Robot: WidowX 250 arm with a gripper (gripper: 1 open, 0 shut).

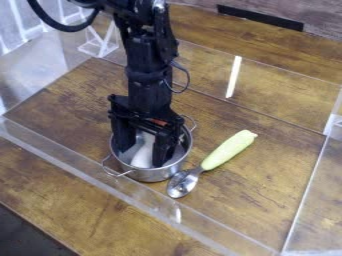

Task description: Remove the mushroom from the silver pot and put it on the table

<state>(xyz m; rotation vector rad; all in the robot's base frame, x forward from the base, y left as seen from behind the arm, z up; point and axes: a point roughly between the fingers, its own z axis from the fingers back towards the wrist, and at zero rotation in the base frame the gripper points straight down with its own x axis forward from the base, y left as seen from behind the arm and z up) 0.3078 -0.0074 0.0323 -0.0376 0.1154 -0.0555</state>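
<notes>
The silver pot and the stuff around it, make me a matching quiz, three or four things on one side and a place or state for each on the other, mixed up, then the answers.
Column one:
1. silver pot
2. claw
3. yellow-green spoon handle
4. small metal spoon head

Column two:
A. lying on the table, to the pot's right in the picture
B. open, lowered into the pot
C. lying just in front of the pot, at its lower right
D. standing on the table with the arm reaching down into it

Pairs: 1-D, 2-B, 3-A, 4-C
</notes>
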